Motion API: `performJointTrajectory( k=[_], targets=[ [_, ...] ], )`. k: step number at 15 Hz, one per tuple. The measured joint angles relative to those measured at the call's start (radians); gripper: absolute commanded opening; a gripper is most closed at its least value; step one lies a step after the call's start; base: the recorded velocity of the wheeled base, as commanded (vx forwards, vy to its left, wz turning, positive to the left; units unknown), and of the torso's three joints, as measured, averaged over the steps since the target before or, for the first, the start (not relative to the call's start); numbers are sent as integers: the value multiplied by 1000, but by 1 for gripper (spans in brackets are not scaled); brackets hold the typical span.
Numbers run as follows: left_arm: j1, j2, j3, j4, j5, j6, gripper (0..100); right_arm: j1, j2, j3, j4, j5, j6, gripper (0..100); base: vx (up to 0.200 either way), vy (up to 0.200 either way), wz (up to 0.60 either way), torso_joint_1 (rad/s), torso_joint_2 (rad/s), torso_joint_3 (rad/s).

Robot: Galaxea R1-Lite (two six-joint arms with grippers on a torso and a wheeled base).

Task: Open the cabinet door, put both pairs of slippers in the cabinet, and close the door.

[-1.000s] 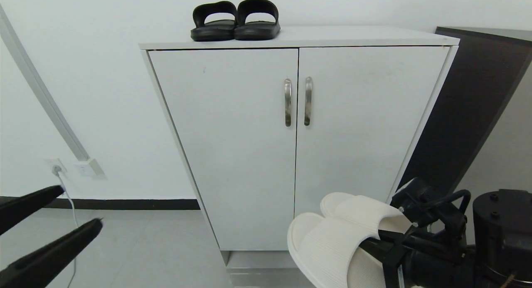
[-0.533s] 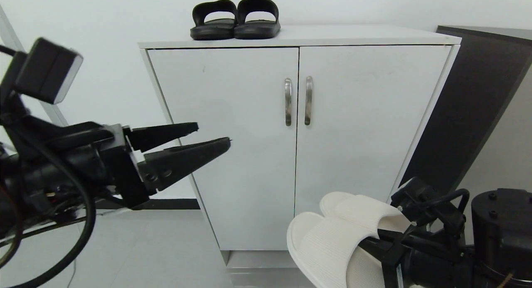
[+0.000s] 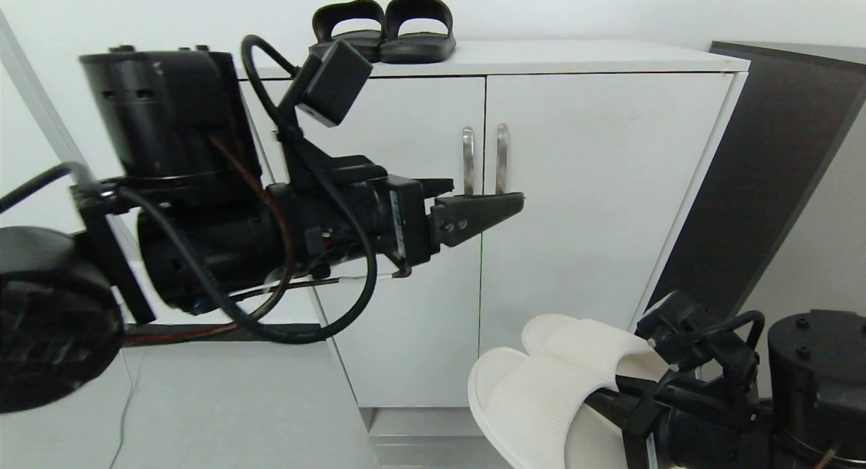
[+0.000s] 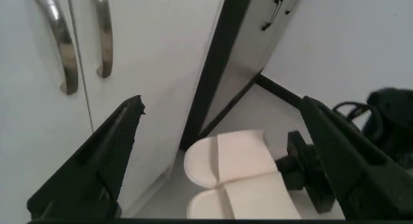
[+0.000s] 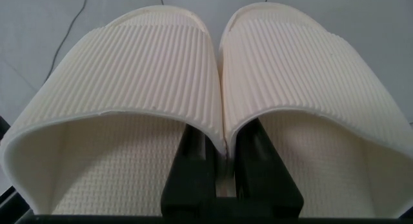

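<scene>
Head view: the left gripper (image 3: 484,193) is spread wide right in front of the handles (image 3: 468,159), about level with their lower ends. I'd guess it's lined up to grab one and pull a door. Both doors of the cabinet (image 3: 609,185) are shut. The right gripper (image 5: 229,179) is clamped on the white slippers (image 3: 541,381), pinching their inner sides together. They're held low by the right door, probably to stay clear of the swing. The black slippers (image 3: 382,29) sit on top of the cabinet.

Bright, even, soft light w/ hardly any shadow on the white cabinet (image 3: 595,205), faint glare on its handles (image 3: 468,159), its sides lean from wide-lens distortion, arm (image 3: 203,212) left of it slightly blurred.
</scene>
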Motion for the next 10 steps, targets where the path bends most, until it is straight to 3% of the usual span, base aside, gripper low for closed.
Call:
performJointTrajectory(
  k=[4, 7, 10],
  targets=[
    [4, 142, -188, 42, -86, -79, 100, 0, 4, 0, 0, 2, 0, 0, 0, 0, 0, 0, 0, 0],
    [52, 219, -331, 130, -201, -162, 100, 0, 6, 2, 1, 2, 0, 0, 0, 0, 0, 0, 0, 0],
    [81, 287, -410, 139, -206, -170, 100, 0, 6, 4, 1, 2, 0, 0, 0, 0, 0, 0, 0, 0]
  ],
)
